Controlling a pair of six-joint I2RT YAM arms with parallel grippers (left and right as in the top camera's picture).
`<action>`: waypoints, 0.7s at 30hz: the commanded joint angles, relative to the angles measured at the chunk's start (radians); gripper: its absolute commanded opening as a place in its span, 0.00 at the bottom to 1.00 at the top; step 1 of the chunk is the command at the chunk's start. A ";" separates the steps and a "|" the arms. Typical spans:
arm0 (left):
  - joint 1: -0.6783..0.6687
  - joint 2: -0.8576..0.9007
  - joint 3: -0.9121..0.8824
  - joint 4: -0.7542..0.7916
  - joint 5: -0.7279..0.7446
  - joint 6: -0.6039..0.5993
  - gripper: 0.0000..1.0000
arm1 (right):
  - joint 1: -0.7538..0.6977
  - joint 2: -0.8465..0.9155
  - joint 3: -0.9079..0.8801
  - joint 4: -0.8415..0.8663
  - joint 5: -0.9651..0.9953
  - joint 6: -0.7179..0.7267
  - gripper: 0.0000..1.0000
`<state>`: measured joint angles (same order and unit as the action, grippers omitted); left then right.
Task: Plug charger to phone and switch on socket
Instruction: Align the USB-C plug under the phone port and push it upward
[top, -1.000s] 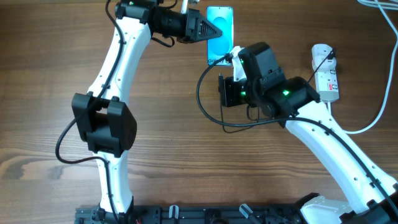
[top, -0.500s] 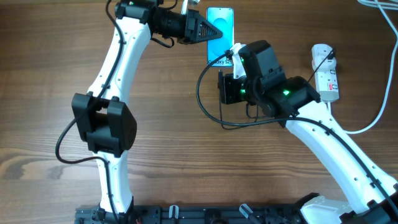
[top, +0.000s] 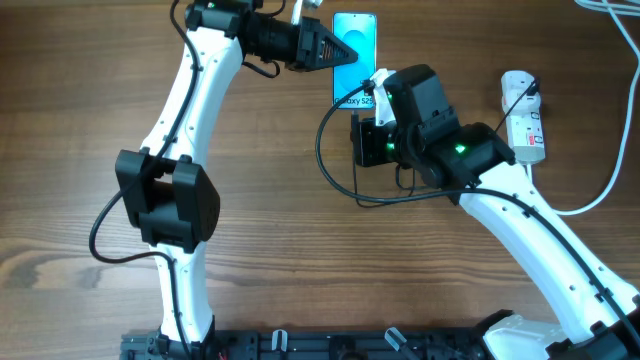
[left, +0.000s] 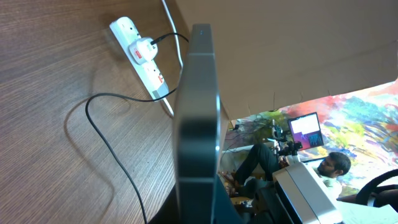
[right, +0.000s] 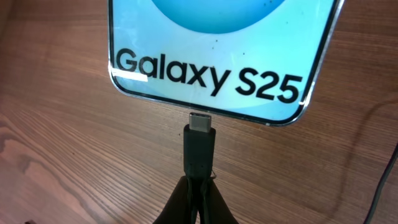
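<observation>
The brown wooden table carries the white socket at its right side, a thick white cord curving beside it, and the charger looped mid-table.

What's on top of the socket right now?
A plug sits in the socket near its far end, with the thin black charger cable leaving it. The slot beneath the plug is covered, and the switch position is too small to tell.

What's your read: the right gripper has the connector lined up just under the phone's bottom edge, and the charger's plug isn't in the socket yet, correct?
Wrong on the plug: the left wrist view shows it already in the socket. The rest stands: the right gripper holds the connector just under the phone's bottom edge.
</observation>
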<state>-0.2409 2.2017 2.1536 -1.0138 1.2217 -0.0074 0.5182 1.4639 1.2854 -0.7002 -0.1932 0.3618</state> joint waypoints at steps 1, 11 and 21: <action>0.001 -0.015 0.017 0.000 0.047 0.023 0.04 | -0.002 -0.014 0.026 -0.002 -0.013 0.004 0.04; 0.001 -0.015 0.017 0.000 0.078 0.027 0.04 | -0.002 0.005 0.026 -0.007 -0.022 0.001 0.04; 0.001 -0.015 0.017 0.000 0.038 0.031 0.04 | -0.002 0.004 0.026 0.000 -0.018 -0.007 0.04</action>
<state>-0.2409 2.2017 2.1536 -1.0138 1.2396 -0.0006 0.5182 1.4639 1.2854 -0.7086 -0.2020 0.3614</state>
